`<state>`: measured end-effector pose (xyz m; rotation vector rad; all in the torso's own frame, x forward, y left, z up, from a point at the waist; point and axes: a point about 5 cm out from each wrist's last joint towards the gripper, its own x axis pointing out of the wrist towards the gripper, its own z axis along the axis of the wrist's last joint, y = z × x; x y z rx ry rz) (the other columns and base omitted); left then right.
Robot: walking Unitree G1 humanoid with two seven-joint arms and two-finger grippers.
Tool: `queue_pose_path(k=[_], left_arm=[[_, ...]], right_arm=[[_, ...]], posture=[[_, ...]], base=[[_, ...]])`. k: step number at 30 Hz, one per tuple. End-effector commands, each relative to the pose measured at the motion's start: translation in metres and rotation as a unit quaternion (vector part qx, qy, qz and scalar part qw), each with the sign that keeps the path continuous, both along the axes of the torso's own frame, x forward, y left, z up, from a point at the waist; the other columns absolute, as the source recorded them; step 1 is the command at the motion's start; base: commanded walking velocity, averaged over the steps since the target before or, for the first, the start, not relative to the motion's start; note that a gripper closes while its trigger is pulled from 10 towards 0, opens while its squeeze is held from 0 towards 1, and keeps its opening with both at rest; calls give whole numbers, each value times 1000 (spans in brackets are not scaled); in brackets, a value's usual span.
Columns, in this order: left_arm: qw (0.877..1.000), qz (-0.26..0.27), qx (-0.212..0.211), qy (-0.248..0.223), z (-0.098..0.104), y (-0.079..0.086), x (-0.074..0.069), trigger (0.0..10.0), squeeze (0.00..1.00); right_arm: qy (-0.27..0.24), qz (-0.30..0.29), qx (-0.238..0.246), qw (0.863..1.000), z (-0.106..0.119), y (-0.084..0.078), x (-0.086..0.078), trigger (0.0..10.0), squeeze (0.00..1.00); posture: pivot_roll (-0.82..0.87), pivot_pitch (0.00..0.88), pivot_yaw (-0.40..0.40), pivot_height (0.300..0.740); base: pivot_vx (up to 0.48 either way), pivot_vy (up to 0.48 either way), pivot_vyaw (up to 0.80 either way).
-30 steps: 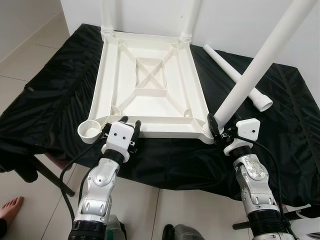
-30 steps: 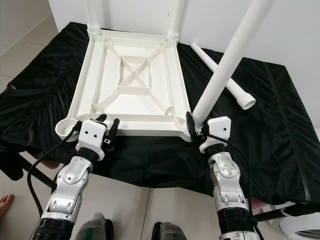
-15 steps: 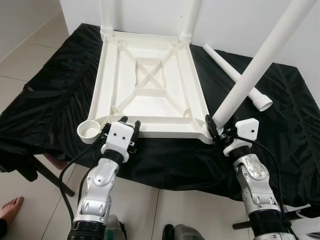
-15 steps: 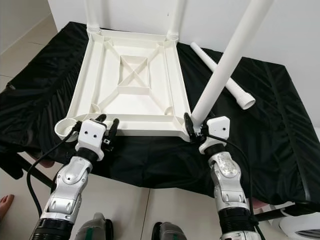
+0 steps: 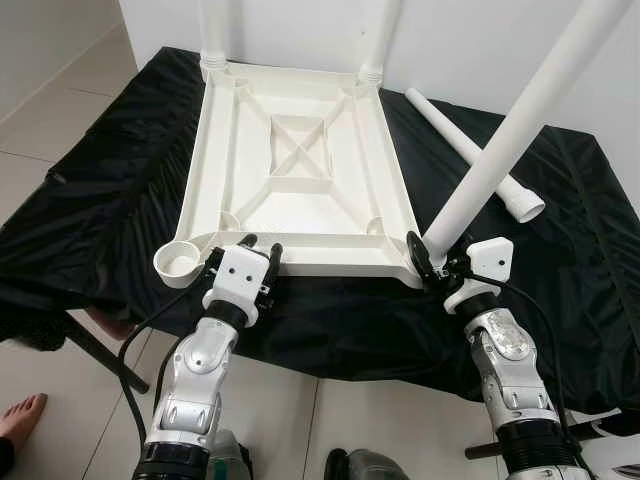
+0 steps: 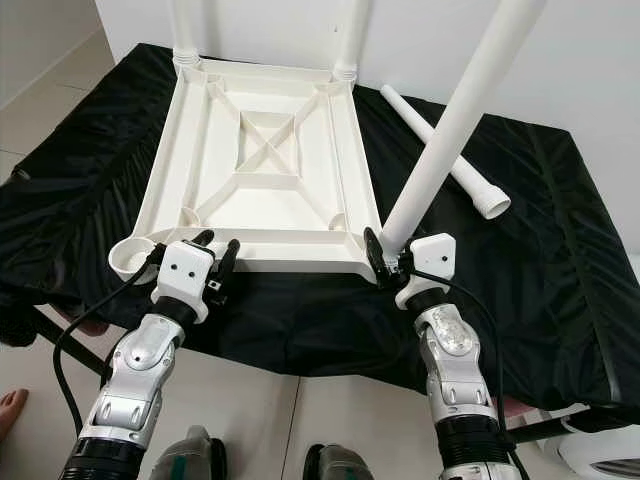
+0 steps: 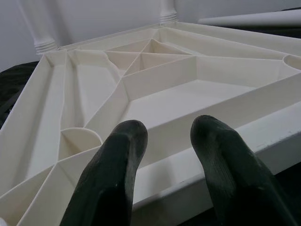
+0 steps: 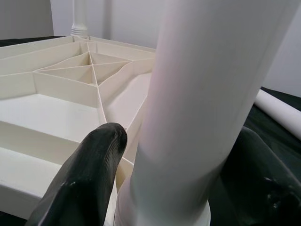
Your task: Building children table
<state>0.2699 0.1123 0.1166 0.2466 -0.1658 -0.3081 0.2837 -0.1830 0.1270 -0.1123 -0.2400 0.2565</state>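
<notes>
2 far legs [image 5: 215, 30] of the upturned table top [image 5: 300, 150] cut by the upper frame edge, tops out of view. Tilted leg [image 5: 520, 130] at the near right corner also runs off the top; its foot in the socket is masked by the right pincer [image 5: 432, 262]. Loose leg [image 5: 470, 150] on the black cloth [image 5: 100, 180] passes behind the tilted leg, middle hidden. Table under the cloth mostly covered. Left pincer [image 5: 258, 250] tips at the near rim; contact unclear. Bare foot [image 5: 18, 420] near left, cropped.
</notes>
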Motion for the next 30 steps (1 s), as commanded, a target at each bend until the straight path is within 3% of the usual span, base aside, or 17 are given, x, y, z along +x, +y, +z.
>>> queue_pose_path(k=[1,23,30], left_arm=[[1000,20,1,3,-5,-1,-2,10000,0],[1000,27,0,7,-7,0,-3,10000,0],[999,41,-9,14,-12,2,-2,10000,0]], right_arm=[[5,-3,5,1000,-2,-2,-3,10000,0],[6,-29,14,999,-10,-1,-6,10000,0],[11,-46,36,998,-26,10,-12,10000,0]], posture=[[39,66,-75,740],[41,74,-76,740],[43,71,-77,740]], base=[[0,0,0],[0,0,0],[0,0,0]])
